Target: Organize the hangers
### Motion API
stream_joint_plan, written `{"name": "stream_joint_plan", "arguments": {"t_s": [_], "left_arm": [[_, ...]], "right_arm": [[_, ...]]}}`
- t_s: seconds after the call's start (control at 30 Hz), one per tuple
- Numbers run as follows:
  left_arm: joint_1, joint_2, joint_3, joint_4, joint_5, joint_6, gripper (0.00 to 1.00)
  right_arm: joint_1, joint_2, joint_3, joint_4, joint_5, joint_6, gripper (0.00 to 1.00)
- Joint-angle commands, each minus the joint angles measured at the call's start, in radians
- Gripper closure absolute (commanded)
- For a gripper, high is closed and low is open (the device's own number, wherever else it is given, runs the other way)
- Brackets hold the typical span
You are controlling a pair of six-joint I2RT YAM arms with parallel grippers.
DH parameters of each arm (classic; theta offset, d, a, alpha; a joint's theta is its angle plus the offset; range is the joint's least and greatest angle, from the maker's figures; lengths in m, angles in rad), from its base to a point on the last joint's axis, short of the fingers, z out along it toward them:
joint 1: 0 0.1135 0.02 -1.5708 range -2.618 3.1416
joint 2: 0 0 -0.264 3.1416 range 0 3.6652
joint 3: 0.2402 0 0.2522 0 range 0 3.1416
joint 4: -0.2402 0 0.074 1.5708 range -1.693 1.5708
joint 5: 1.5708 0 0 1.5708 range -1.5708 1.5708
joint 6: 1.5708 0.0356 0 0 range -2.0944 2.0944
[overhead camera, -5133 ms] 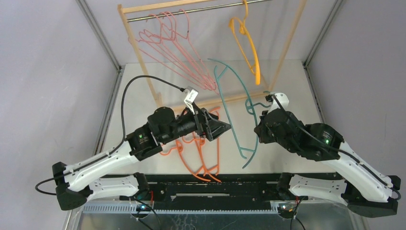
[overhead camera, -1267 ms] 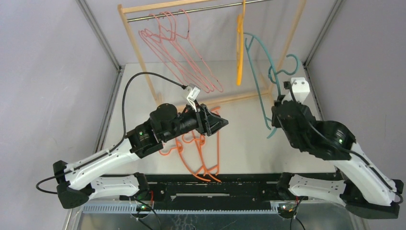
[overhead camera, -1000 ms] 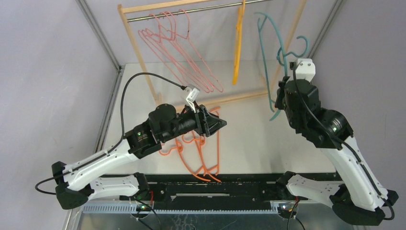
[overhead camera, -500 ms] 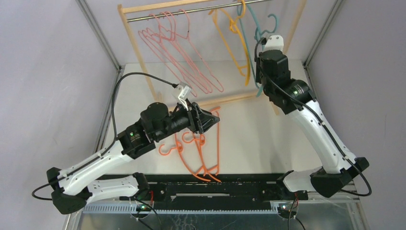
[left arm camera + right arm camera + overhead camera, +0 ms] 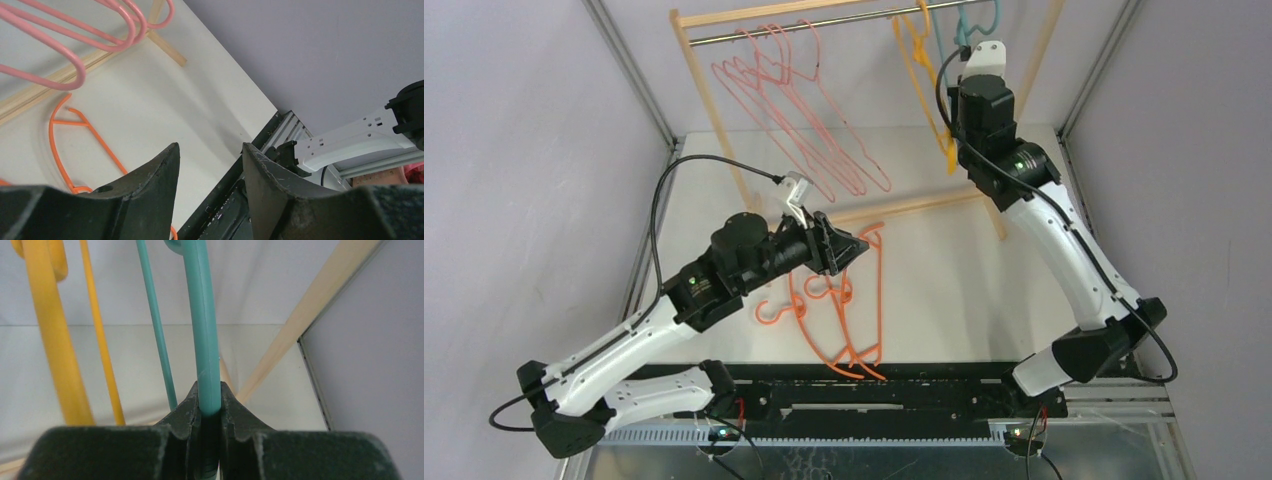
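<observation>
Raised and swung inward since the earlier frames, the right gripper (image 5: 967,50) is now shown at the metal rod (image 5: 824,22) of the wooden rack (image 5: 714,110). The teal hanger (image 5: 964,25) has been carried up off the worktop (image 5: 944,260), and the left gripper (image 5: 849,245) has been drawn slightly back.

Top external view: one teal hanger is held near the rod's right end, with its hook at rod height. Whether the hook is already over the rod cannot be told. One yellow-orange hanger (image 5: 924,60) hangs just to its left. The pink hangers (image 5: 804,120) are grouped on the rod's left half; four or five are suggested, but overlap prevents a firm count. The orange hangers (image 5: 849,320) lie overlapped on the worktop, and two hooks can be made out. The left arm is the nearer to them and hovers above.

Left wrist view: the jaws are parted about halfway with nothing between them. An orange hanger (image 5: 65,135) lies below and to the left, and pink loop ends (image 5: 75,75) hang over the rack's base rail (image 5: 30,95).

Right wrist view: the jaws are narrow and clamped on the teal wire (image 5: 202,315), whose long axis runs straight up from them. The yellow-orange hanger (image 5: 47,340) is seen at the left and a wooden upright (image 5: 310,315) at the right. The coming move is judged to depend on seating the hook, which lies beyond the jaws along this axis.
</observation>
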Motion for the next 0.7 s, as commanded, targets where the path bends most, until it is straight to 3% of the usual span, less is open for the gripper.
{"name": "stream_joint_plan", "arguments": {"t_s": [0.0,0.47,0.67], "left_arm": [[0.02,-0.034,-0.002,0.012,0.028,0.019,0.46],[0.076,-0.065,-0.035,0.003,0.051,0.016,0.46],[0.091,-0.06,-0.041,0.019,0.062,0.011,0.46]], "right_arm": [[-0.022,0.062,0.1,0.064,-0.002,-0.02,1.0],[-0.033,0.19,0.164,0.027,-0.046,-0.01,1.0],[0.036,0.2,0.151,0.024,-0.05,-0.06,1.0]]}}
